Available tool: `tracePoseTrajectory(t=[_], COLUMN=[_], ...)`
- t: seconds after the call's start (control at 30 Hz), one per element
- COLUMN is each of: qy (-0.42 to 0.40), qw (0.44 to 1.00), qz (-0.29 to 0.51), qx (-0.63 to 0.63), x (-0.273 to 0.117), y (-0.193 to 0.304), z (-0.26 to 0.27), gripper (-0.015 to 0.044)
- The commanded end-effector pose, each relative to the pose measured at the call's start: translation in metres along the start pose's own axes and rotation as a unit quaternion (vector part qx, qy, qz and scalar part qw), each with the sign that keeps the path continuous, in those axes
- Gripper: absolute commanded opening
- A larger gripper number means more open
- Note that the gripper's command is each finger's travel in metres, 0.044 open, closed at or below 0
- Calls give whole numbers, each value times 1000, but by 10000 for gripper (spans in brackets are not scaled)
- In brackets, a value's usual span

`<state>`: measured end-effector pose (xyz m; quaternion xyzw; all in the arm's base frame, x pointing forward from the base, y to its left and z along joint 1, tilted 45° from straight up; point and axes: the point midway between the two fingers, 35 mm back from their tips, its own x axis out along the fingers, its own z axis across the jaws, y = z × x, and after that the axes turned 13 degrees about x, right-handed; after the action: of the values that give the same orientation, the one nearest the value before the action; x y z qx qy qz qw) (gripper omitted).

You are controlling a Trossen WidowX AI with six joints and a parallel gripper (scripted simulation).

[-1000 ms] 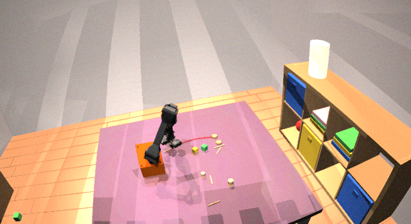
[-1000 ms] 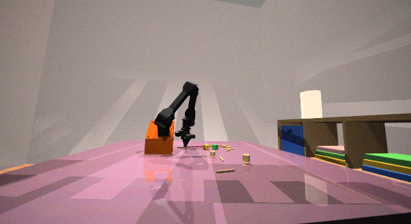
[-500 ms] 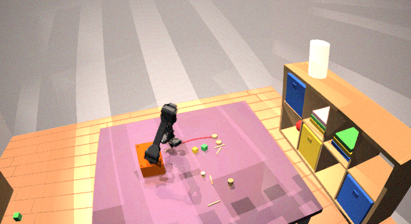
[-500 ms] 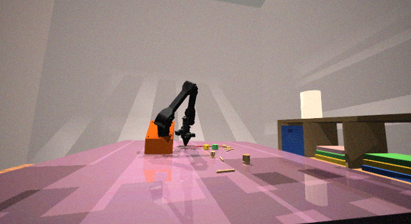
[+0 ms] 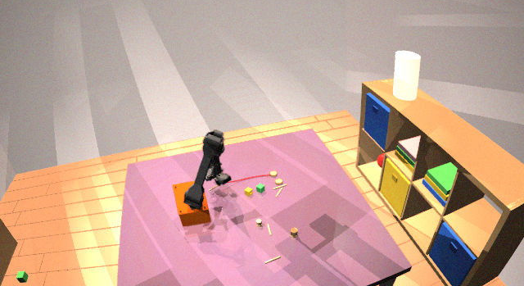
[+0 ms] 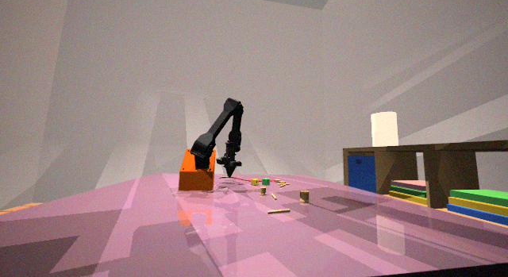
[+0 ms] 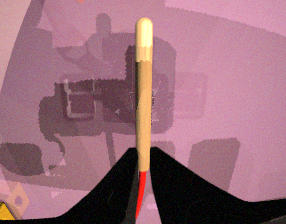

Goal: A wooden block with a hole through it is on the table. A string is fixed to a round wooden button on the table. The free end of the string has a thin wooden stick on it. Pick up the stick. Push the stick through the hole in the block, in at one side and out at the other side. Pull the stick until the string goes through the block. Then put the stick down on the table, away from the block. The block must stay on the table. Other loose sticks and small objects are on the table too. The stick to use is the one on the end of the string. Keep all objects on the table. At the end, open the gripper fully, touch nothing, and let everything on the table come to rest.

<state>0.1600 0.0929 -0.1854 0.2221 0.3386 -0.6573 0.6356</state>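
The gripper [image 6: 229, 175] [image 7: 144, 151] is shut on the string's stick [image 5: 211, 189] [image 7: 144, 100], near its string end. The stick's pale round tip points away from the fingers. It is low over the table; a gap beneath it cannot be told. The red string [image 5: 250, 178] [image 7: 140, 192] runs from the stick to a round wooden button [image 5: 273, 174] and looks nearly straight. A brown wooden piece [image 5: 294, 233] [image 6: 304, 196] stands towards the front right and may be the block; its hole cannot be made out. A smaller wooden piece [image 5: 259, 223] [image 6: 263, 190] stands left of it.
A yellow cube [image 5: 248, 191] and a green cube [image 5: 260, 188] lie just on the front side of the string. A second round piece [image 5: 278, 182] and two crossed sticks [image 5: 280, 187] [image 5: 278, 192] lie near the button. Loose sticks [image 5: 269, 229] [image 5: 273, 260] lie further forward. The orange base [image 5: 194, 217] is left.
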Motion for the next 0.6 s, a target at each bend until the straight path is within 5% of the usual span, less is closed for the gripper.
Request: tracePoseTrajectory(t=[0.0,0.57], qy=[4,4], qw=[1000,1000], qz=[1,0], qx=[2,2], x=[-8,-30], y=[1,0], z=[-1,-1], gripper=[0,0])
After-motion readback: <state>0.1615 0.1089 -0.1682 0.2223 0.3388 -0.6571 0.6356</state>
